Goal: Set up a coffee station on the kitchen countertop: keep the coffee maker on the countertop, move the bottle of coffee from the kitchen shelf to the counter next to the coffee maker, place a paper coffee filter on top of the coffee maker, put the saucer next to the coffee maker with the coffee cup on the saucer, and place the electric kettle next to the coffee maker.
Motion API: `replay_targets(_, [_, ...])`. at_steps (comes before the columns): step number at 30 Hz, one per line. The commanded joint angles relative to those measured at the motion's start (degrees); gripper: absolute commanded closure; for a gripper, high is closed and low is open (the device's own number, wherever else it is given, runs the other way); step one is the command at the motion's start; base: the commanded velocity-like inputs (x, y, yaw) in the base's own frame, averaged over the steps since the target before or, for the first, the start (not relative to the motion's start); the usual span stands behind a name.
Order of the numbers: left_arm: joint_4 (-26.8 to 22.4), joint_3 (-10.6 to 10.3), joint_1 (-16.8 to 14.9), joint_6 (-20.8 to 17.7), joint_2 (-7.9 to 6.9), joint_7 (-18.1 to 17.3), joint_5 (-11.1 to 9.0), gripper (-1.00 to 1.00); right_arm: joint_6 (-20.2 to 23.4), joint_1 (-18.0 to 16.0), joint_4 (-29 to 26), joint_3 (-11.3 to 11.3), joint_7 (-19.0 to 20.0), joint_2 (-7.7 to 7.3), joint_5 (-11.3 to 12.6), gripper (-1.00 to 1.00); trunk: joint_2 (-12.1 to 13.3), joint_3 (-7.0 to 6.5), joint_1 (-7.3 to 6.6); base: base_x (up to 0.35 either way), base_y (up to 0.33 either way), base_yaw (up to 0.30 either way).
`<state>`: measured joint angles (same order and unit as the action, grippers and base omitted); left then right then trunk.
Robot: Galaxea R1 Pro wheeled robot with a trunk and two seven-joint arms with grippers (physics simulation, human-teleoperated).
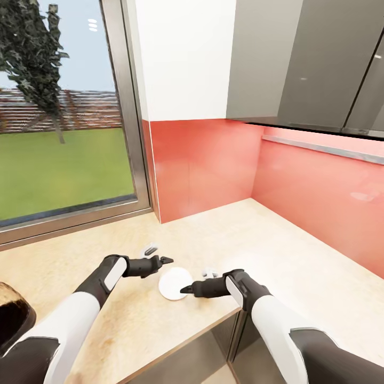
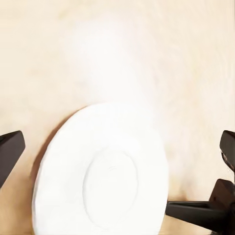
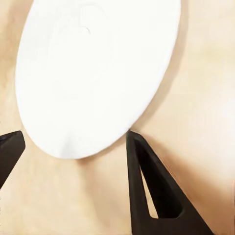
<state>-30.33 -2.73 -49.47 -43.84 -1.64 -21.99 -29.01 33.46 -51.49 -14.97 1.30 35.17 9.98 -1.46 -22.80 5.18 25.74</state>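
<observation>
Right now the saucer (image 1: 174,282) lies flat on the light wood worktop (image 1: 277,250), near its front edge, between the two pincers. Its rim sits just ahead of the left pincer (image 1: 164,262), whose dark fingers (image 2: 10,152) stand spread with nothing between them. The right pincer (image 1: 186,289) faces the saucer from the opposite side, its fingers (image 3: 152,186) also parted, one tip right at the plate's edge; I cannot tell whether it touches. Beyond both pincers the worktop runs back to a glossy red backsplash (image 1: 213,165), with grey wall cabinets (image 1: 298,64) above and a large window (image 1: 58,106) off past the left pincer.
</observation>
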Motion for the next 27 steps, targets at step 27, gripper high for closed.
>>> replay_targets(27, [-0.9, -0.1, 1.0, -0.2, 0.05, 0.4, -0.4, -1.0, 0.5, 0.0, -0.1, -0.2, 0.6, 0.02, -0.6, -1.0, -0.1, 0.14, 0.04, 0.0, 0.0, 0.0])
